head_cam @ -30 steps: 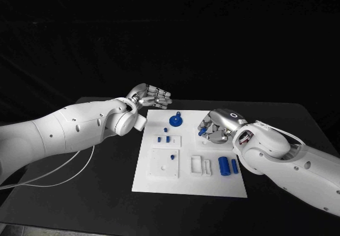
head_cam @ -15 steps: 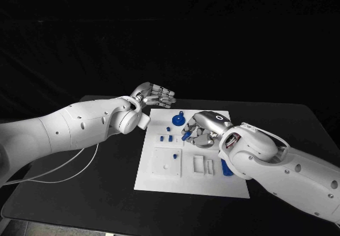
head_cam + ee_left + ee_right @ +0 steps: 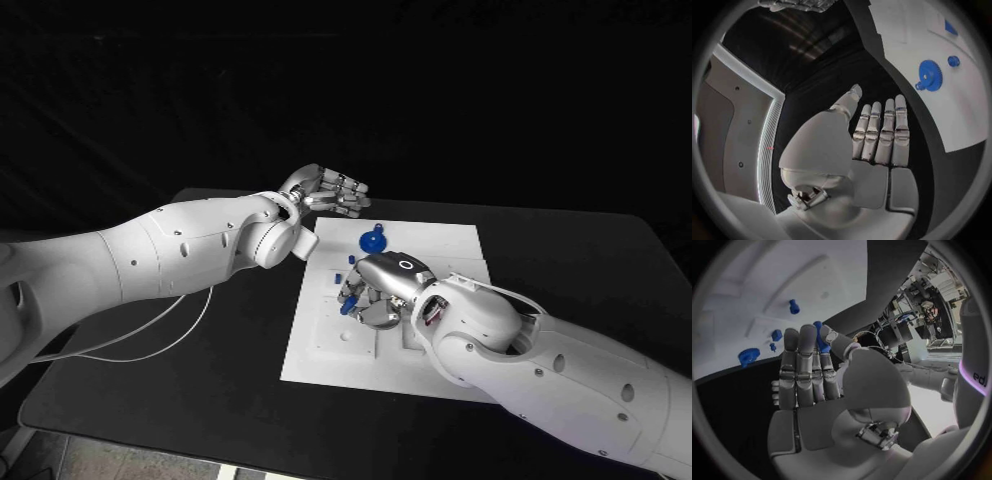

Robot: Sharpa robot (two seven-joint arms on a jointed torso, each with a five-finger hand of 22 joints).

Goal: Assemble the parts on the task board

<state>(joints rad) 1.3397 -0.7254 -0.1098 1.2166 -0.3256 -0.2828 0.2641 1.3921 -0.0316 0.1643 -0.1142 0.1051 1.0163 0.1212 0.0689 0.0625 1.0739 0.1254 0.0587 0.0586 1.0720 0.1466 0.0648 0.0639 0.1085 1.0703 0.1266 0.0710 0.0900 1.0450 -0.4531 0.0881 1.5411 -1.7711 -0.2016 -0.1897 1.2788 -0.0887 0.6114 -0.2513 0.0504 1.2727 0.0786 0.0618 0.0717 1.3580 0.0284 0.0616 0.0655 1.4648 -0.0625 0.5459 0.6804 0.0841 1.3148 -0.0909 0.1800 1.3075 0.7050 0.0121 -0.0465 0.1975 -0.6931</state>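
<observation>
The right robot hand (image 3: 378, 292) pinches a small blue part (image 3: 822, 341) over the left part of the task board (image 3: 433, 240). The left robot hand (image 3: 329, 192), fingers straight and together, holds nothing, at 11 o'clock of the board beside a blue gear (image 3: 371, 241).

Black table (image 3: 173, 380) under the white plate, a white cable (image 3: 144, 340) looping across its left part

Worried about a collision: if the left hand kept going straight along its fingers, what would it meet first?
Probably nothing soon: the left hand points past the task board's far edge over bare black table. Depth is unclear.
</observation>
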